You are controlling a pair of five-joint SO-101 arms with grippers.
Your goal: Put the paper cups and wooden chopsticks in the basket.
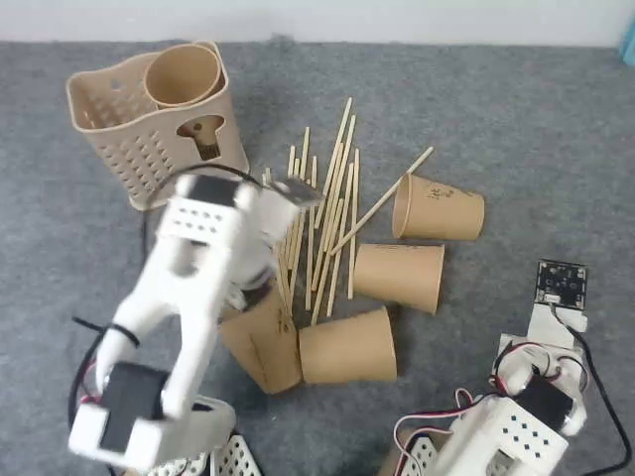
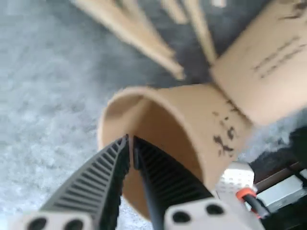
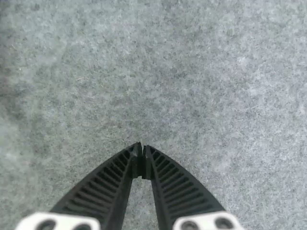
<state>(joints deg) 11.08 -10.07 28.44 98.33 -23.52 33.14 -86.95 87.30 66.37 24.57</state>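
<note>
Grey, felt-like covering over the desk (image 1: pixel 516 119), with a pale strip of wall (image 1: pixel 397 20) along the far edge. Basket (image 1: pixel 109 129) stands upright at the far left, one cup (image 1: pixel 184 74) already in it. Step in hand, by my reading: picking up another paper cup (image 2: pixel 192 124), the one lying on its side nearest the left arm. Left pincer (image 2: pixel 130 140) shut on nothing, both fingertips in front of its open mouth. Three more cups (image 1: pixel 400 276) lie on their sides nearby. Loose chopsticks (image 1: pixel 327 218) fanned between them and the basket, none collected. Right pincer (image 3: pixel 142 147) closed on nothing, over bare covering, well apart from the work. Next move likely calls for a grip on the rim, a lift clear of the chopsticks, a carry to the basket, and a release beside the cup inside; thin rim grip may let the cup swing or slip
</note>
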